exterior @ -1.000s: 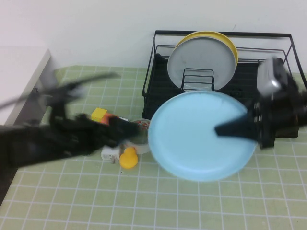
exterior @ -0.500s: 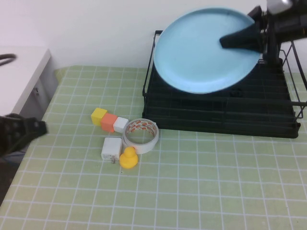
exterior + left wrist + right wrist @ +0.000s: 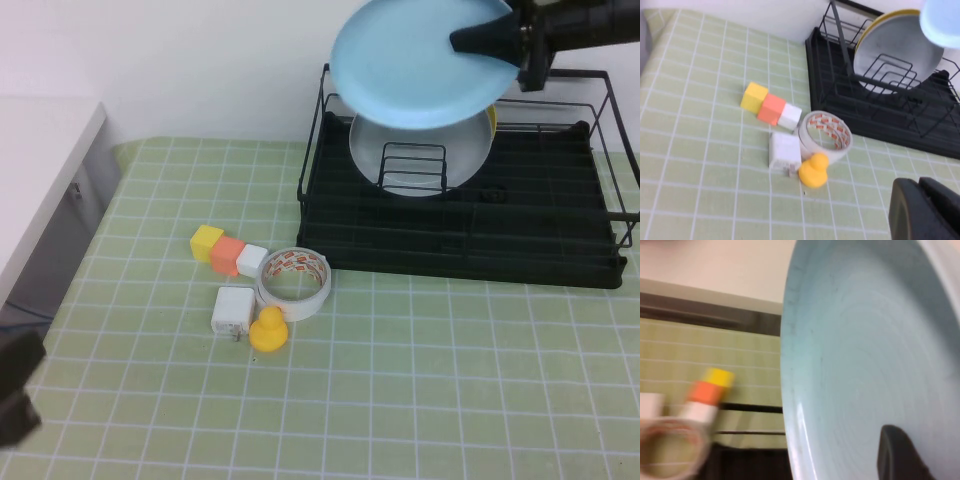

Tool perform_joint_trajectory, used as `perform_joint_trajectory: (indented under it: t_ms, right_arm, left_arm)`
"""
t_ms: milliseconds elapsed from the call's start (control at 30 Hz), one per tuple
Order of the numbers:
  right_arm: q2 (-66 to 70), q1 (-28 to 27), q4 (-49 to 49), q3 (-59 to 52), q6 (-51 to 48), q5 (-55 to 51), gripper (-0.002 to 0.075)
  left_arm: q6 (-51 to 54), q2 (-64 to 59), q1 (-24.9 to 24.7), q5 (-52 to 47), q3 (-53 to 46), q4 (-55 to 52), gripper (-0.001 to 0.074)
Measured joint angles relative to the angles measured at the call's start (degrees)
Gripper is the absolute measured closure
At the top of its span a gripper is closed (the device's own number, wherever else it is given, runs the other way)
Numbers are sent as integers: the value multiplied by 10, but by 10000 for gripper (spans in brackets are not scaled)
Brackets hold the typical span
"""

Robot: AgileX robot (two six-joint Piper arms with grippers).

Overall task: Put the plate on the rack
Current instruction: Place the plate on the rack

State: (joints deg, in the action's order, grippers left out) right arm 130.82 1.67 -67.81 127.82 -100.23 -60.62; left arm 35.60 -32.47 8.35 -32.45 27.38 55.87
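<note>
My right gripper is shut on the light blue plate and holds it high in the air over the back of the black wire rack, close to upright and tilted back. In the right wrist view the plate fills the right half of the frame, with one black finger lying on its face. A grey-white plate and a yellow plate stand upright in the rack under it. My left gripper is pulled back at the near left table edge, shut and empty; it also shows in the left wrist view.
On the mat left of the rack lie a yellow block, an orange block, a white block, a tape roll, a white charger and a yellow duck. A white counter stands at far left.
My right gripper has lifted the blue plate from low in front of the rack to high above its back. My left arm has drawn back to the near left corner.
</note>
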Motion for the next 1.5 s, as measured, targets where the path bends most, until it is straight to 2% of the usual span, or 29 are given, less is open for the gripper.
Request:
perform_joint_trajectory:
  t_ms: [133,633,1500]
  right_arm:
    - [40,0,-5,21,-2,59,576]
    - [110,0,-20,21,-53,130,576]
    - [136,0,-26,21,-77,118,576]
  left_arm:
    - [-4,34,0,-10,-35,0,735]
    - [-10,38,0,-32,-52,0,735]
    - [-10,38,0,-69,-62,-6,735]
